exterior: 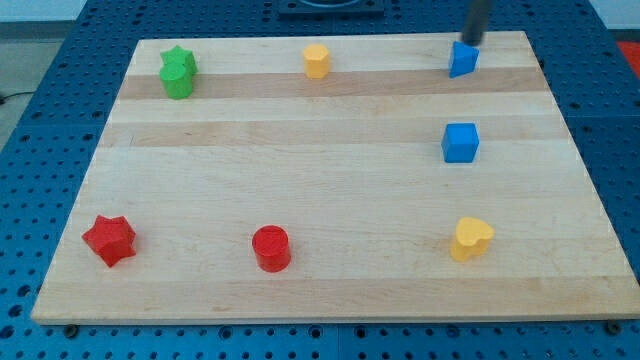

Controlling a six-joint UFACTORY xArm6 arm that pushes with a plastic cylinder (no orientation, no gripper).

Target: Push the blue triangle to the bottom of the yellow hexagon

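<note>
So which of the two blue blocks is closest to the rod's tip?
The blue triangle at the view's top right; my tip sits right at it. The blue cube lies below.

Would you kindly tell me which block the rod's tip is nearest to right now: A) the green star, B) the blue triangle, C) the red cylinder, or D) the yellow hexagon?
B: my tip sits right at the top edge of the blue triangle, near the board's top right, far from the other blocks.

Rod (477,20) cropped at view's top
</note>
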